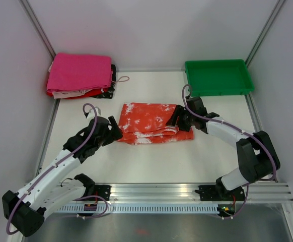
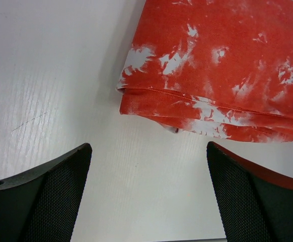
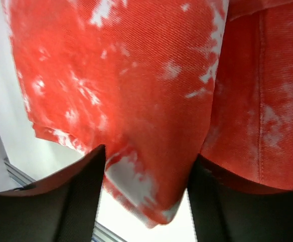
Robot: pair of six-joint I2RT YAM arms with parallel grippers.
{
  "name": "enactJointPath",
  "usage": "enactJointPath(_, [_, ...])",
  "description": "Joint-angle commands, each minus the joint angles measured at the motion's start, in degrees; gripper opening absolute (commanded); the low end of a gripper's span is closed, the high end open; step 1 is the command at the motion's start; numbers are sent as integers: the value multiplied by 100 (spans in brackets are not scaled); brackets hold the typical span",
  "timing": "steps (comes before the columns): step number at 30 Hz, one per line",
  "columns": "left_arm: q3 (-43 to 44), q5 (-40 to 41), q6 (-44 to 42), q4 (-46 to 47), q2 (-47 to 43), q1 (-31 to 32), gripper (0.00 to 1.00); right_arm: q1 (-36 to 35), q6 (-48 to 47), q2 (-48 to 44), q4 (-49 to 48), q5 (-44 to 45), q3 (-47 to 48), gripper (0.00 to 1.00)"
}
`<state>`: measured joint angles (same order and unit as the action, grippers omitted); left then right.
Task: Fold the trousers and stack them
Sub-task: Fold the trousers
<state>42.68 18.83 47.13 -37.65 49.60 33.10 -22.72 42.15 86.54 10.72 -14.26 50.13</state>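
The trousers, orange-red with white blotches, lie folded into a flat rectangle mid-table. In the left wrist view the trousers show their layered left edge. My left gripper stands just left of that edge, well above the bare table, not touching the cloth. The left gripper is open, with nothing between its fingers. My right gripper is at the right end of the fold. The right gripper has its jaws apart on either side of a hanging corner of the trousers.
A stack of folded clothes topped by a magenta-pink cloth sits at the back left. A green tray stands at the back right. An aluminium rail runs along the near edge, and walls close in both sides.
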Motion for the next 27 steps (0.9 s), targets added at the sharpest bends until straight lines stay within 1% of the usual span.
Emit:
enactJointPath(1, [-14,-90,103,12,-21,-32,100,-31,136,231,-185,-7,84,58])
enactJointPath(2, [-14,-64,103,-5,-30,-41,100,-31,118,214,-150,37,111,46])
enactJointPath(3, [-22,-29,103,-23,-73,-41,100,-31,100,127,-62,90,137,23])
enactJointPath(4, [-40,-11,103,-23,-109,-41,100,-39,92,48,-44,151,181,17])
enactJointPath(5, [-92,-2,112,-6,-126,-41,100,-39,83,-127,-26,169,199,7])
enactJointPath(7, [-171,-28,182,82,-162,-41,100,-39,-48,-330,0,161,304,1])
enactJointPath(12, [-383,-292,305,337,-21,-41,100,-31,-497,-998,-44,143,445,0])
enactJointPath(14, [-339,-336,288,381,119,-49,100,-22,-690,-1069,8,178,489,0])
enactJointPath(17, [-260,-354,270,390,251,-49,100,31,-708,-1034,62,126,428,0])
enactJointPath(23, [-295,-336,278,381,234,-49,100,268,-664,-1165,-131,2,-213,0])
enactJointPath(27, [-348,-354,305,390,243,-49,100,750,-778,-1333,-211,-173,-635,0])
